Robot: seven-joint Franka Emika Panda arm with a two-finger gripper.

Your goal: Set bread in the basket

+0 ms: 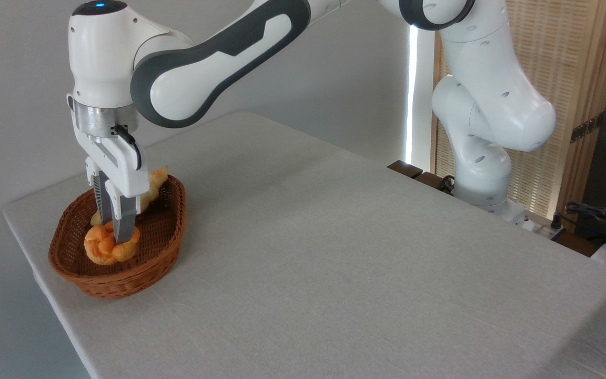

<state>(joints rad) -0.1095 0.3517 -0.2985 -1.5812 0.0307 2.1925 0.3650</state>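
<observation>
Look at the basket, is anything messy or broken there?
Nothing stands out. The orange bun sits inside the basket, with the gripper fingers around it. The pale loaf leans on the far rim. Nothing is spilled or broken.

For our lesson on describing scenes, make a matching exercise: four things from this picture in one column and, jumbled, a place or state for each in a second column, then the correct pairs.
Things:
1. bun
2. loaf
3. basket
4. pincer

Descriptions:
A. brown wicker, near the table's left end
B. pale yellow, partly hidden behind the arm
C. pointing down, fingers at the bun
D. orange, knotted, inside the basket at its front

Pairs: 1-D, 2-B, 3-A, 4-C
</observation>
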